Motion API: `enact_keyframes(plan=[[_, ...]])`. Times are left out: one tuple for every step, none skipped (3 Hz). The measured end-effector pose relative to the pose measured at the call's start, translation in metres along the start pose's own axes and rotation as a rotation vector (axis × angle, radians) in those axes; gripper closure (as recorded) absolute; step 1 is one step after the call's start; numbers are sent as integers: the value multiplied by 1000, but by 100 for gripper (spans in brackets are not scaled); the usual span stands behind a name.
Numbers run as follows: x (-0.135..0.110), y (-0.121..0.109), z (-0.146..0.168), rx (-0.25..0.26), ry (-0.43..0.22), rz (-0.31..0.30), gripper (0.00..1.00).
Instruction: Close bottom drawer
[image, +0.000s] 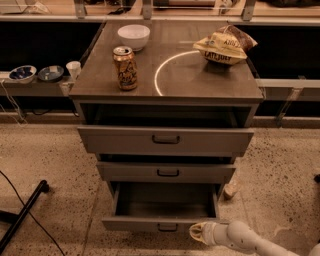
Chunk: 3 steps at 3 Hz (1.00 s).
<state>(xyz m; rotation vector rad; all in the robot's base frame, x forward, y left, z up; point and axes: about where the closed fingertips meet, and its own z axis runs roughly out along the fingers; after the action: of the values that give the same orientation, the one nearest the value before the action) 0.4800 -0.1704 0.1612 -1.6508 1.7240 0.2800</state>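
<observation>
1 drawer, the bottom drawer (145, 223), sticks far out low down, and the gripper (198, 233), open or shut I cannot tell, sits by its front right, so push straight in, slowly.

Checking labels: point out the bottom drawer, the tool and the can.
bottom drawer (135, 224): camera view, front panel.
tool (199, 233): camera view, its tip, at the drawer front's right end.
can (125, 69): camera view, mid-body.
</observation>
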Motion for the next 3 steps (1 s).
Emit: enact_keyframes(plan=[[4, -7, 8, 24, -16, 1, 100], [4, -14, 15, 41, -23, -8, 100], [6, -36, 27, 80, -40, -27, 100]])
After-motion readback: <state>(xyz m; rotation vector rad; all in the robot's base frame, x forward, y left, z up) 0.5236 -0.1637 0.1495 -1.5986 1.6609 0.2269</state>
